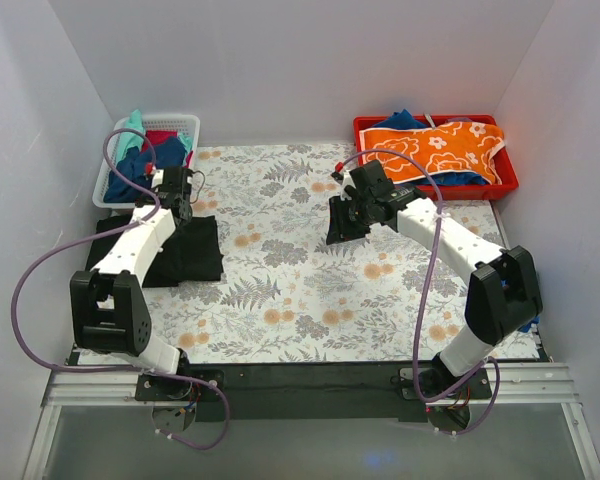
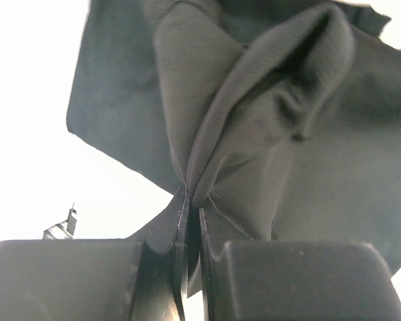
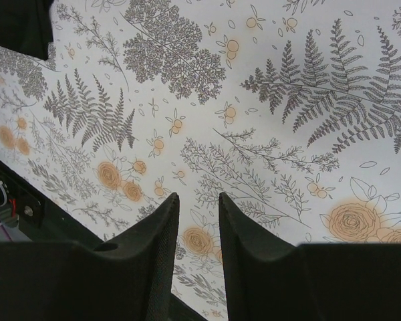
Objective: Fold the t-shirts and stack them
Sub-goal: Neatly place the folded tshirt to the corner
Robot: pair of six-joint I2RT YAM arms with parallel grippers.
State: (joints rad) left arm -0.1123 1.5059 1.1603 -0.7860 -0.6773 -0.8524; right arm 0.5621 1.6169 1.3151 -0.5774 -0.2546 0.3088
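Observation:
A black t-shirt lies bunched at the left of the table, partly under my left arm. My left gripper is shut on a fold of it. In the left wrist view the dark cloth hangs pinched between the closed fingertips of the left gripper. My right gripper hovers over the middle of the fern-patterned covering, apart from the shirt. In the right wrist view the right gripper is open with a narrow gap and nothing in it.
A white basket at the back left holds several blue, teal and red shirts. A red tray at the back right holds an orange flowered cloth over blue ones. White walls enclose the table on three sides.

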